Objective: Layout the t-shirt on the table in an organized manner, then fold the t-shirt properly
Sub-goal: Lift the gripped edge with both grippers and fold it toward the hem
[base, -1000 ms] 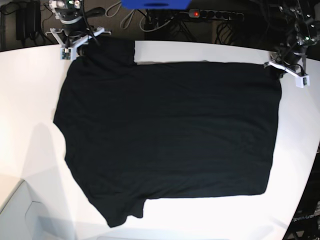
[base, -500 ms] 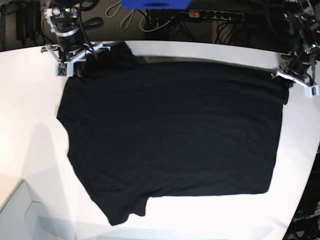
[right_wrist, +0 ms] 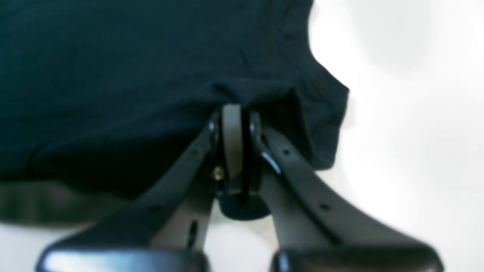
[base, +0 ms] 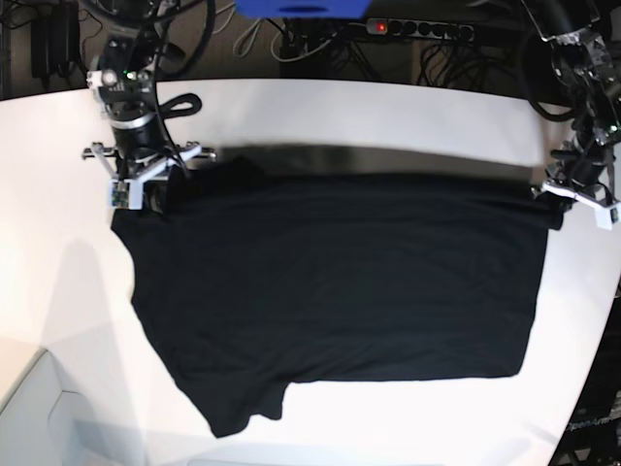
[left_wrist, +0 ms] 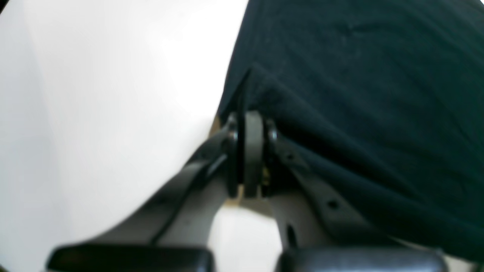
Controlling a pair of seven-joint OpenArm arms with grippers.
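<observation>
in the base view the t-shirt (base: 330,291) is lying plain side up on the table (base: 320,116), a soft matte black cloth with faint ripples, its far edge lifting off the glossy white top and casting a dark shadow strip behind it. one sleeve is poking out at the near left corner. the right gripper (base: 146,180) is reaching down from the view's left onto the far left corner, the left gripper (base: 558,194) is coming in from the view's right onto the far right corner. white tabletop is showing on every side of the cloth, widest along the far edge and at the left; the curved table rim is running close past the cloth's right side.

in the left wrist view the left gripper (left_wrist: 245,124) is pinching a corner of the t-shirt (left_wrist: 370,98), its pale plastic fingers pressing together on a thin dark fold, with diagonal creases fanning away. bare table (left_wrist: 113,94) is lying to the left.

in the right wrist view the right gripper (right_wrist: 234,117) is clamping a bunched fold of the t-shirt (right_wrist: 132,64), the cloth drooping around the tips. smooth white table (right_wrist: 408,113) is opening to the right.
</observation>
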